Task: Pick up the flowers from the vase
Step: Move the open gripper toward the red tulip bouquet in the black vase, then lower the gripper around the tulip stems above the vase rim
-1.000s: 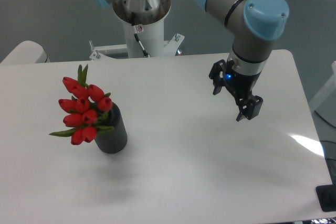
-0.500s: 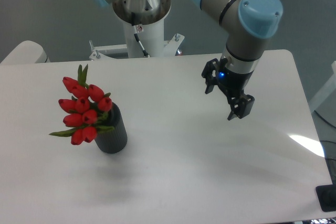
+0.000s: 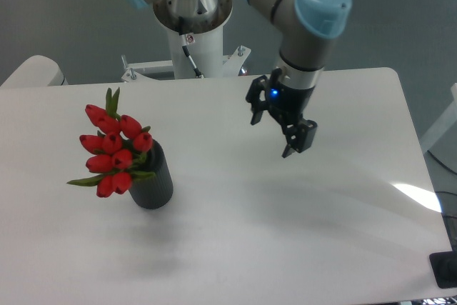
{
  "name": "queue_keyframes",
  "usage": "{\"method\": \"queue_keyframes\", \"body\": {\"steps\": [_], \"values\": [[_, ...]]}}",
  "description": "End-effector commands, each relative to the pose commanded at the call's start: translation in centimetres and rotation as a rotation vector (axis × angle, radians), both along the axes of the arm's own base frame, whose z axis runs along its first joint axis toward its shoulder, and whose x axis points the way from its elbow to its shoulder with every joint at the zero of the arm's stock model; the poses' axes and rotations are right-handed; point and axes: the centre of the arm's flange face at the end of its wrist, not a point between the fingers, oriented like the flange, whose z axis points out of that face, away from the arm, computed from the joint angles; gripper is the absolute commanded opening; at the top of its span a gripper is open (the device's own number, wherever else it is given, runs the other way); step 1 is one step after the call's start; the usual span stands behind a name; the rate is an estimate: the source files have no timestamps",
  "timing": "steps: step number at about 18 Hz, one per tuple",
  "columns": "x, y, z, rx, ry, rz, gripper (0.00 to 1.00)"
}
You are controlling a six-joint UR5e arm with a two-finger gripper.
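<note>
Tulips in the vase, gripper well apart from them.

The flowers [image 3: 112,151], red tulip buds with green leaves, lean out toward 10 o'clock from the dark ribbed vase [image 3: 152,178] at the table's [image 3: 235,241] left side. They look light, soft and easily crushed; the best hold is probably low on the bunched stems just above the vase mouth. The gripper [image 3: 273,124] hangs toward 3 o'clock of them, fingers spread, holding nothing.
</note>
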Motion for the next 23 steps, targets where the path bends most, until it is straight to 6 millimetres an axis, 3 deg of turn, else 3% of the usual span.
{"method": "queue_keyframes", "body": {"steps": [4, 10, 12, 13, 16, 20, 23], "values": [[1.1, -0.9, -0.3, 0.162, -0.165, 0.083, 1.0], [3.8, 0.1, -1.1, 0.347, -0.408, 0.161, 1.0], [5.1, 0.2, -1.4, 0.361, -0.43, 0.152, 1.0], [7.2, 0.0, -1.4, 0.374, -0.451, 0.137, 1.0], [10.1, 0.6, -1.5, 0.384, -0.458, 0.091, 1.0], [12.0, 2.1, -2.0, 0.411, -0.417, 0.026, 1.0], [12.2, 3.8, -3.0, 0.43, -0.394, 0.005, 1.0]]}}
